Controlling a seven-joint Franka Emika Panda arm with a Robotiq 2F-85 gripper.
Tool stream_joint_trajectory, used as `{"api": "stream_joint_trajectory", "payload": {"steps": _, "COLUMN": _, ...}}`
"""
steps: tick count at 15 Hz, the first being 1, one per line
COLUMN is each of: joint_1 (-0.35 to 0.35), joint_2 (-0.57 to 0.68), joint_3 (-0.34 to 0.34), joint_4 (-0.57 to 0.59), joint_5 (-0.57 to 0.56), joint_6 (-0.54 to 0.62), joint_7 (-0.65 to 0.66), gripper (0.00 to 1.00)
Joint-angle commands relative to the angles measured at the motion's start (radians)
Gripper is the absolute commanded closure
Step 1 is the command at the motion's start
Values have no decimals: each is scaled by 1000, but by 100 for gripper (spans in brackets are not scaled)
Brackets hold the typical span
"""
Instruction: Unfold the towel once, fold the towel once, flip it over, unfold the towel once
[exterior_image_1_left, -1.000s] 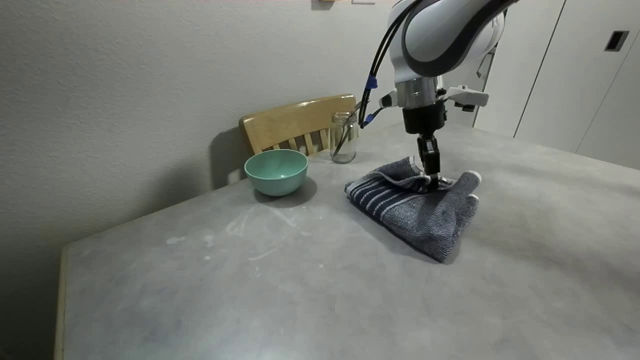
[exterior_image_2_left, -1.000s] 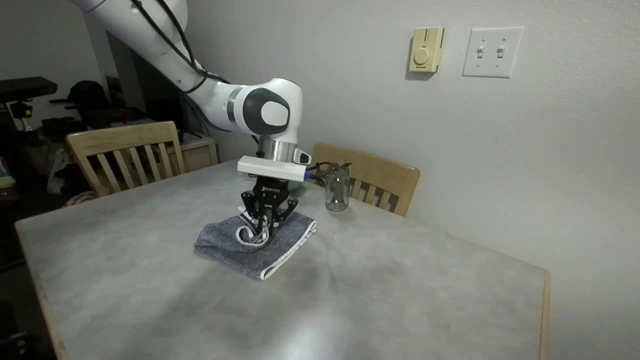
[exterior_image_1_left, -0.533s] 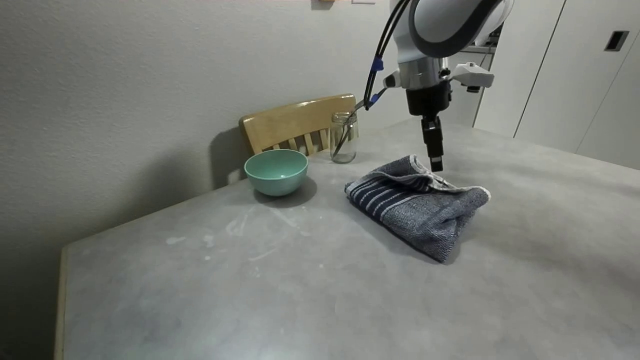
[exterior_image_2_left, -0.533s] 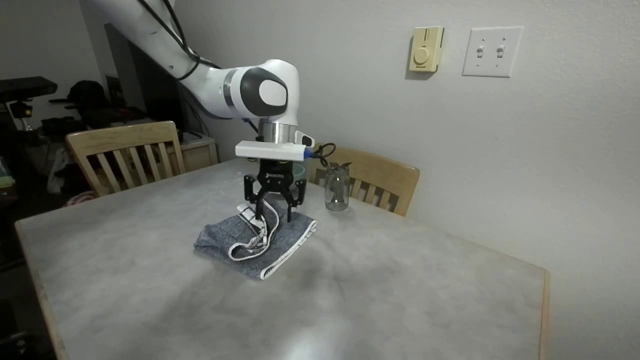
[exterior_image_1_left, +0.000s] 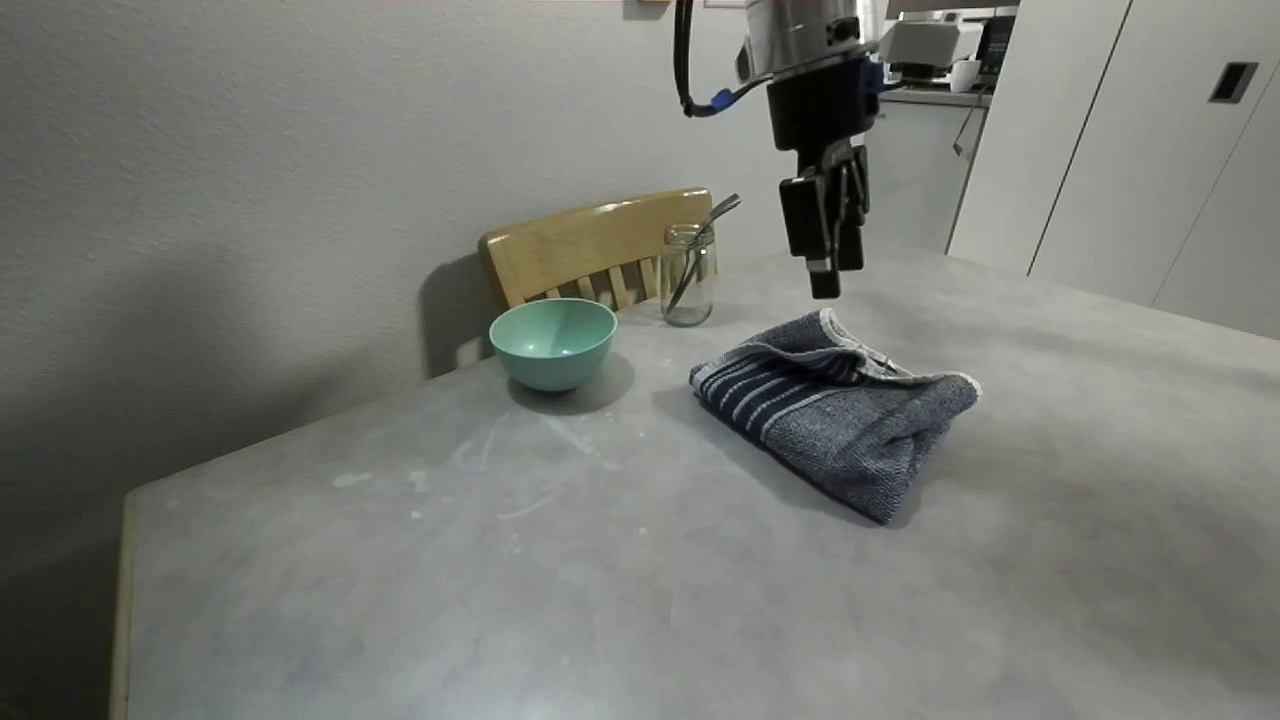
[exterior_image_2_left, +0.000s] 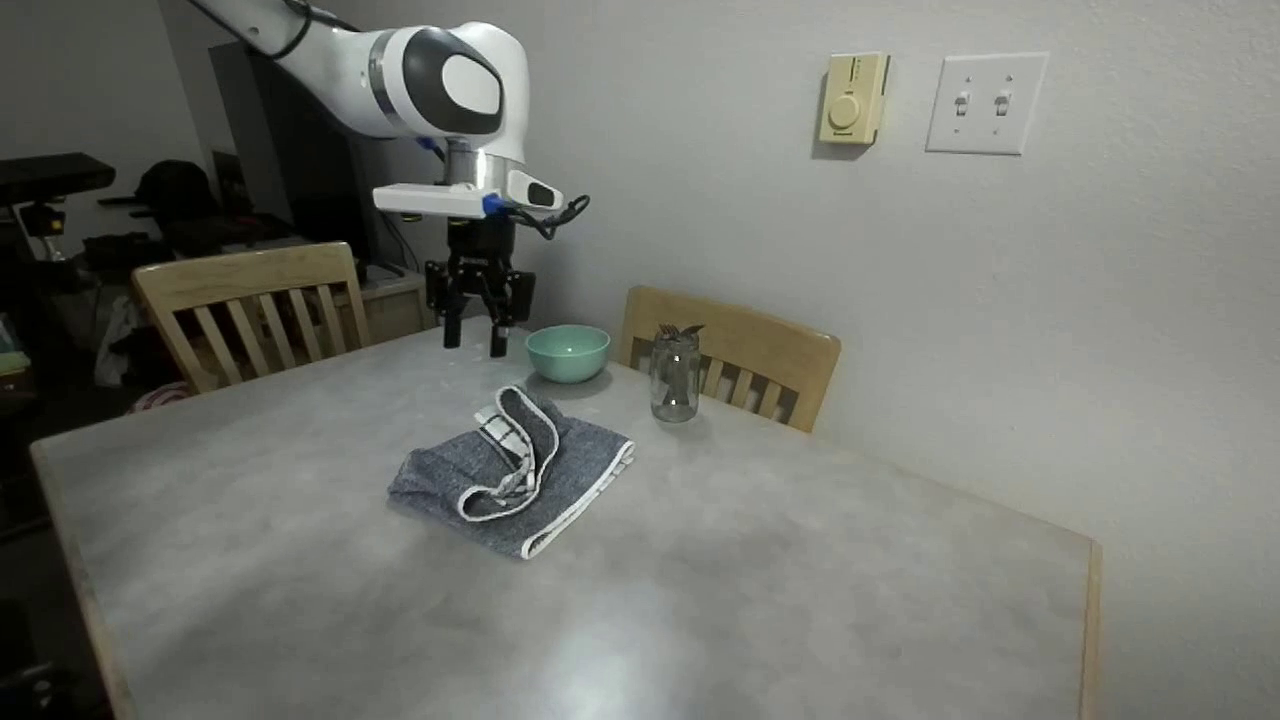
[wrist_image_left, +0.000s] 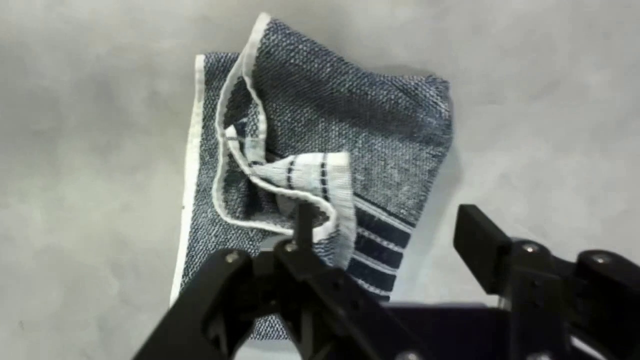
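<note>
Up in the air, can see the black claw (exterior_image_2_left: 475, 348) with its fingers spread wide, apart from the towel (exterior_image_1_left: 840, 420). In an exterior view, can spot just the last bit of the arm (exterior_image_1_left: 800, 35), cut off at the top. Can see the towel folded and rumpled on the grey surface (exterior_image_1_left: 400, 600), with dark stripes near one side and a white edge curled up on top. Can't count the layers inside the curl. In the wrist view, can't see all of the towel's lower part, covered by the claw. Near the towel, can find a green bowl (exterior_image_1_left: 553, 345) and a clear jar (exterior_image_2_left: 675, 385), both upright. Can spot a fork (exterior_image_2_left: 668, 331) poking out of the jar, plus something too small to name. Behind, can see just the top of a wooden chair (exterior_image_2_left: 750, 335), with the rest hidden by the surface. Farther off, can't make out the dark jumble (exterior_image_2_left: 185, 210).
</note>
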Motion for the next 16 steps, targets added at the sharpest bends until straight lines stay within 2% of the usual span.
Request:
{"api": "stream_joint_trajectory", "payload": {"steps": 1, "joint_1": -6, "joint_2": -12, "joint_3": 1, "joint_4": -24, "joint_5": 119, "joint_6": 20, "joint_7": 130, "gripper": 57}}
{"api": "stream_joint_trajectory", "payload": {"steps": 7, "joint_1": -3, "joint_2": 64, "joint_3": -26, "joint_4": -35, "joint_5": 269, "joint_6": 158, "joint_7": 358, "gripper": 98}}
{"api": "stream_joint_trajectory", "payload": {"steps": 12, "joint_1": 8, "joint_2": 134, "joint_3": -54, "joint_4": -43, "joint_5": 354, "joint_6": 277, "joint_7": 565, "gripper": 100}}
{"api": "stream_joint_trajectory", "payload": {"steps": 16, "joint_1": 14, "joint_2": 178, "joint_3": -84, "joint_4": -28, "joint_5": 339, "joint_6": 268, "joint_7": 645, "gripper": 100}}
